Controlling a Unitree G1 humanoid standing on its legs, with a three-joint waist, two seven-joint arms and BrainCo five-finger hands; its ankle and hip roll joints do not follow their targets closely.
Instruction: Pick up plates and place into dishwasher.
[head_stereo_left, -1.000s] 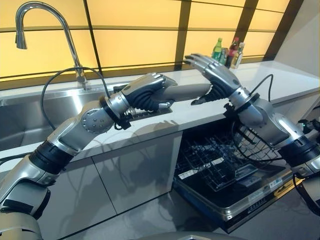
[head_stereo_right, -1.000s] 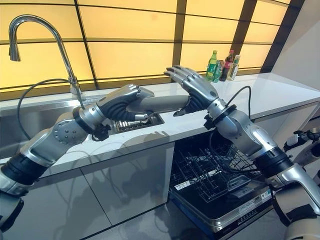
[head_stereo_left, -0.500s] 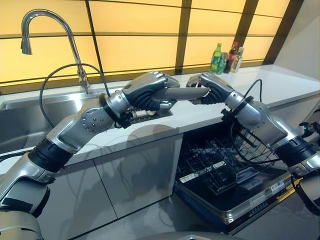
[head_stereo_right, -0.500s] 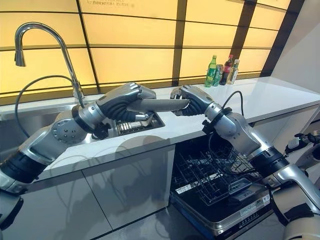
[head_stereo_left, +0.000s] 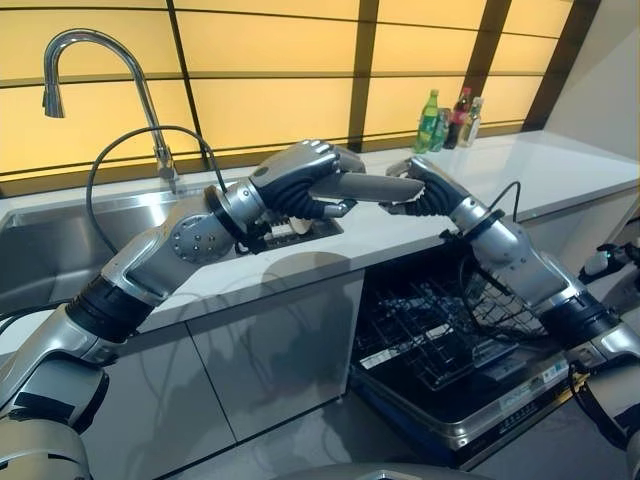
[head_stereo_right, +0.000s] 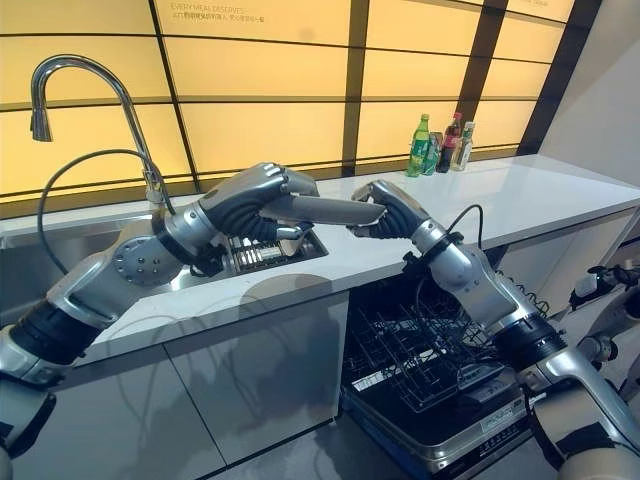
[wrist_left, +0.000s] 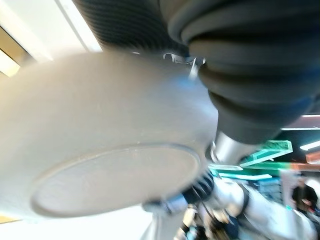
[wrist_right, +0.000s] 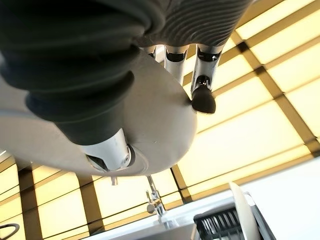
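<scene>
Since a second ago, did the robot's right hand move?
Yes. The right hand, earlier raised open in front of the bottles, has dropped below them and closed on the plate that the left hand holds over the counter.

Small line of pale print (head_stereo_right: 205, 12) at top of yellow backlit wall panel (head_stereo_right: 250, 45): too fine to read. White stickers (head_stereo_left: 385, 357) on black wire rack (head_stereo_left: 430, 325) of open dishwasher (head_stereo_left: 470, 418): illegible.
</scene>
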